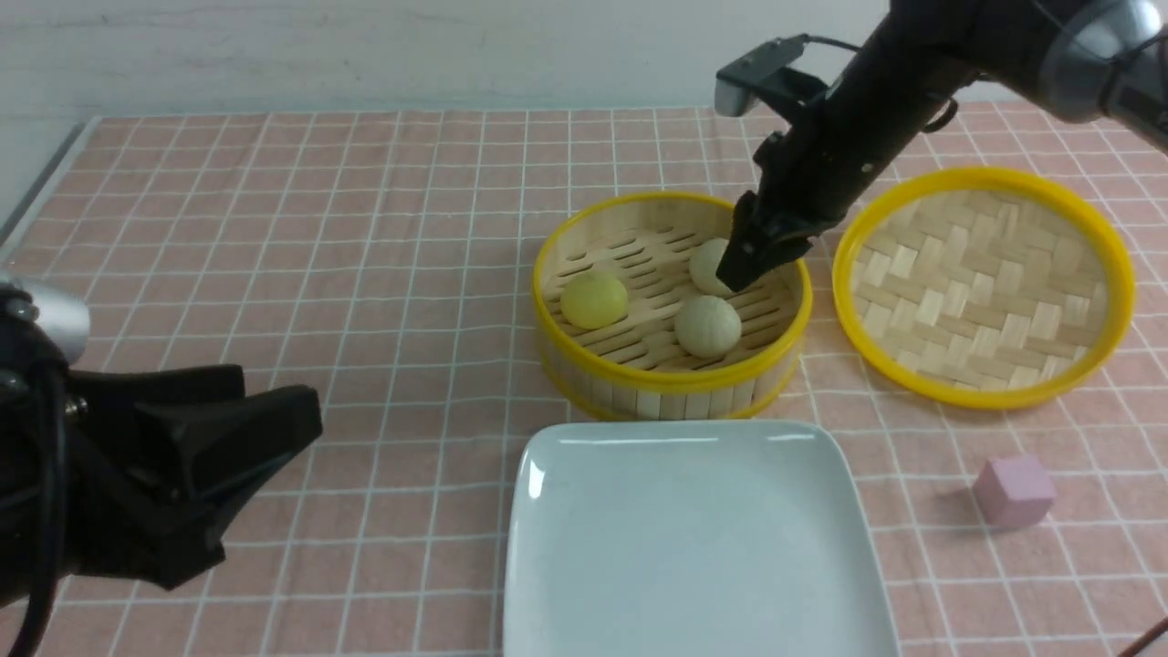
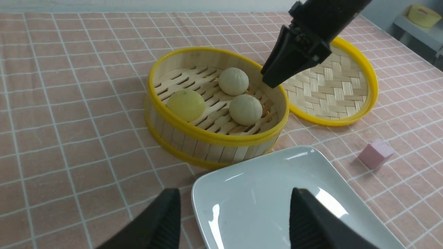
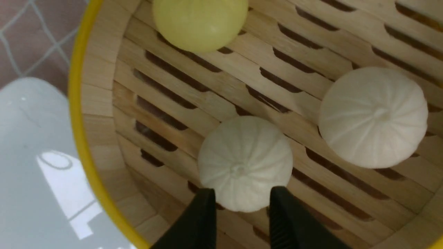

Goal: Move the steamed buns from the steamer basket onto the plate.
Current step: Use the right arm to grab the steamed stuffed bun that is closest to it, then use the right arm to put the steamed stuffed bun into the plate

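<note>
Steamed buns (image 1: 707, 326) lie in the steamer basket (image 1: 671, 388) — right gripper (image 3: 241, 207), slightly parted and empty, should widen before straddling the lower-centre bun (image 3: 245, 162).

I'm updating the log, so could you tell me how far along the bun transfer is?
Done: nothing yet; the glossy white squarish plate is bare. In hand: the right claw hovers open over the round bamboo steamer basket. Left: the round yellow dough bun and two pale dough buns, all inside it.
</note>
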Robot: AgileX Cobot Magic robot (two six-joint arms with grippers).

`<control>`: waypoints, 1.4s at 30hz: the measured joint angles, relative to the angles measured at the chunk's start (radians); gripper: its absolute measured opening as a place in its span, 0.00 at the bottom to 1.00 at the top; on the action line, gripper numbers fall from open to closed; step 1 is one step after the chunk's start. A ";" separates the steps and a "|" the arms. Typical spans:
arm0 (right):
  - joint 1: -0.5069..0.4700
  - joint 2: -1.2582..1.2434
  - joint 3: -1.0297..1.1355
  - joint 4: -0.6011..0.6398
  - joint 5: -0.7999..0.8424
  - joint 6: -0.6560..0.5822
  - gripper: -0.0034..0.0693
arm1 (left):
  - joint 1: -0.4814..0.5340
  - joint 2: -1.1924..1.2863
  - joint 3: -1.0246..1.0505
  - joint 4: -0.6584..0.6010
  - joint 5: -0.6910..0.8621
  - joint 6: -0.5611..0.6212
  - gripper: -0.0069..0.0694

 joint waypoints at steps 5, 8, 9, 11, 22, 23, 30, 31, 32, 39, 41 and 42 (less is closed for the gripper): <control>0.002 0.041 -0.007 -0.003 -0.010 0.001 0.42 | 0.000 0.000 0.000 0.000 0.004 0.001 0.67; 0.002 0.050 -0.008 -0.003 -0.016 0.001 0.44 | 0.000 0.000 0.000 0.000 0.005 0.001 0.67; 0.002 0.054 -0.008 0.003 -0.023 0.000 0.45 | 0.000 0.000 0.000 0.000 0.005 0.002 0.67; 0.002 0.054 -0.008 0.013 -0.028 0.000 0.47 | 0.000 0.000 0.000 0.000 0.005 0.002 0.67; 0.019 0.090 -0.009 0.032 -0.036 0.000 0.55 | 0.000 0.000 0.000 0.005 0.008 0.002 0.67; 0.026 0.099 -0.010 0.031 -0.040 0.000 0.55 | 0.000 0.000 0.000 0.006 0.008 0.002 0.67; 0.064 0.102 -0.022 -0.026 -0.049 0.000 0.29 | 0.000 0.000 0.000 0.008 0.008 0.002 0.67; 0.066 0.097 -0.028 -0.036 -0.045 0.000 0.22 | 0.000 0.000 0.000 0.008 0.008 0.002 0.67; 0.069 0.091 -0.035 -0.043 -0.038 0.000 0.16 | 0.000 0.000 0.000 0.008 0.008 0.002 0.67; 0.072 -0.002 -0.166 -0.056 0.008 0.069 0.08 | 0.000 0.000 0.000 0.009 0.008 0.002 0.67; 0.072 -0.044 -0.181 -0.056 0.008 0.101 0.08 | 0.000 0.000 0.000 0.009 0.008 0.002 0.67; 0.072 -0.061 -0.186 -0.055 0.010 0.114 0.08 | 0.000 0.000 0.000 0.009 0.008 0.002 0.67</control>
